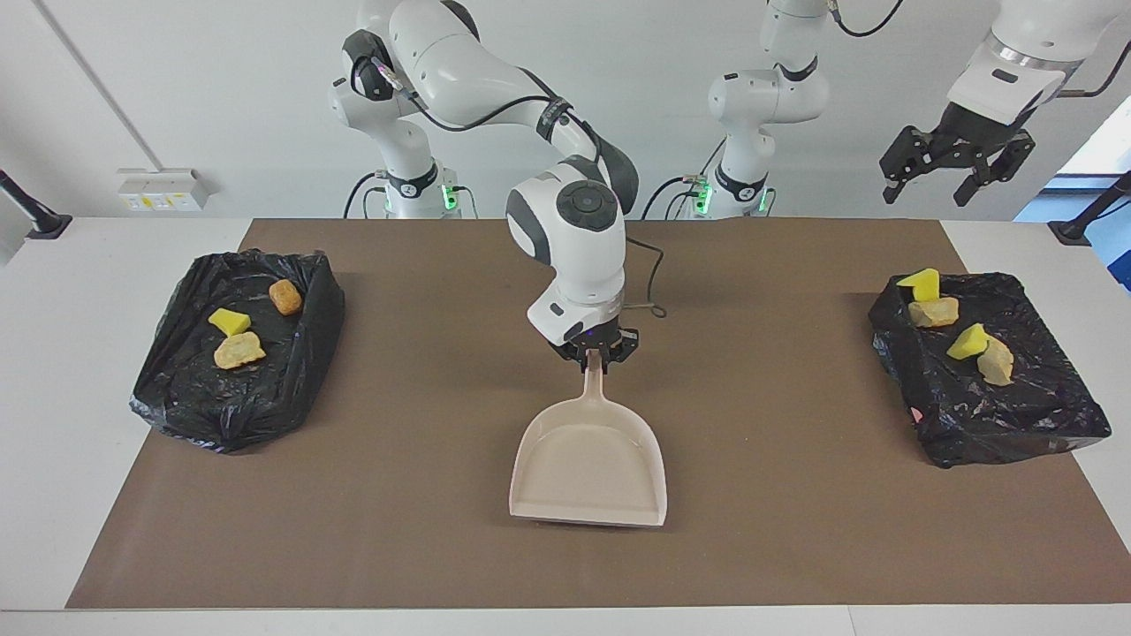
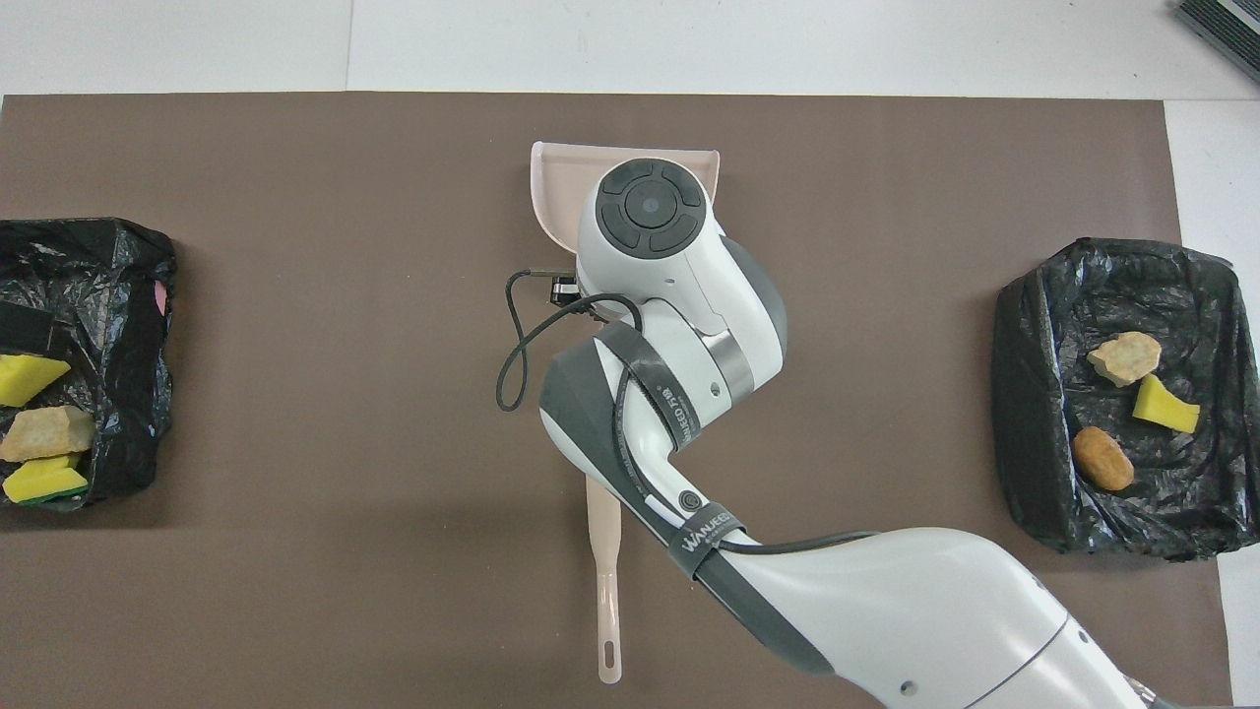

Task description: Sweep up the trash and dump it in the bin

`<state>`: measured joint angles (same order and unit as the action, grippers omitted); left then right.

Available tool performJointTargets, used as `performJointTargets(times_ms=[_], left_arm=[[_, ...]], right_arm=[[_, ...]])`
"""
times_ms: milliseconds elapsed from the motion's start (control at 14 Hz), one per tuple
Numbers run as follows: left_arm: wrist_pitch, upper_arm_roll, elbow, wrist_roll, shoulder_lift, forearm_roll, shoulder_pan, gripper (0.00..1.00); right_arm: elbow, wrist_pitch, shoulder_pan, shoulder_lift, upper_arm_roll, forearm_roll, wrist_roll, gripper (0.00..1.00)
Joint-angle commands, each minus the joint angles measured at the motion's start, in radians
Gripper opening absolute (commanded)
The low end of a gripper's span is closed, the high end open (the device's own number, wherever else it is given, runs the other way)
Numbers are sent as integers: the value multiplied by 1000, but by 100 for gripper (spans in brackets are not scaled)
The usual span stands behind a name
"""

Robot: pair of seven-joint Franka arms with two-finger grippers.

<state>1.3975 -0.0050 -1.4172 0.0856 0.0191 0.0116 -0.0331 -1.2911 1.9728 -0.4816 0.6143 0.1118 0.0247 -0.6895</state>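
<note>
**A:** What is the facing view giving us that the overhead one is not?

**B:** The right gripper (image 1: 594, 356). From across the table it is showing clenched on the top of the dustpan (image 1: 589, 473) handle, over the middle of the brown mat (image 1: 415, 459). From above, the right arm is covering that grip and most of the pan; only the pan's farthest edge (image 2: 551, 182) is peeking out.

**A:** And the left gripper?

**B:** The left gripper (image 1: 956, 168) is hanging high over the left arm's end of the table with its fingers spread and nothing between them; that arm is waiting. It is not appearing in the overhead view at all.

**A:** What is the overhead view adding?

**B:** A second pinkish handle (image 2: 603, 581), lying on the mat nearer the robots than the pan, its upper part going under the arm. I cannot tell what it is attached to.

**A:** Where is the trash sitting?

**B:** All of it is lying in two trays lined with black bags. The bin at the right arm's end (image 1: 234, 349) is holding a sponge chunk (image 1: 230, 321), a bread piece (image 1: 239, 351) and the brown nugget (image 1: 285, 297). The bin at the left arm's end (image 1: 985, 371) is holding two sponge chunks (image 1: 921, 283) and two bread pieces (image 1: 935, 311).

**A:** Is anything blocking the way between them?

**B:** Only the dustpan, the second handle, and the right arm with its loose black cable (image 2: 512, 354).
</note>
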Motion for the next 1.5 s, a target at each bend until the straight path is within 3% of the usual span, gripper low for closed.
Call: performJointTargets(times_ms=[0,429,501,572,715,1002,1431], left_arm=[[-17,-4,0,13,10,-13,15,100],[-17,-4,0,14,10,-13,16,100],[-17,-4,-2,14,10,-13,16,100],[-17,-4,-2,14,10,-13,16,100],[-15,-4,-2,16,10,-13,16,100],[-15,-4,-2,16,10,-13,16,100],[-15,-4,-2,16,10,-13,16,100]], right_arm=[[-53,64,14,-5,12,-22,62,0],[-105,109,14,-5,11,-74,102,0],[-112,115,14,-7,12,-75,104,11],[-111,115,15,-5,12,-75,104,34],[-105,113,15,-5,11,-74,102,100],[-63,87,44,-65,0,-65,104,100],[-65,-138,251,-255,-1,-52,266,100]])
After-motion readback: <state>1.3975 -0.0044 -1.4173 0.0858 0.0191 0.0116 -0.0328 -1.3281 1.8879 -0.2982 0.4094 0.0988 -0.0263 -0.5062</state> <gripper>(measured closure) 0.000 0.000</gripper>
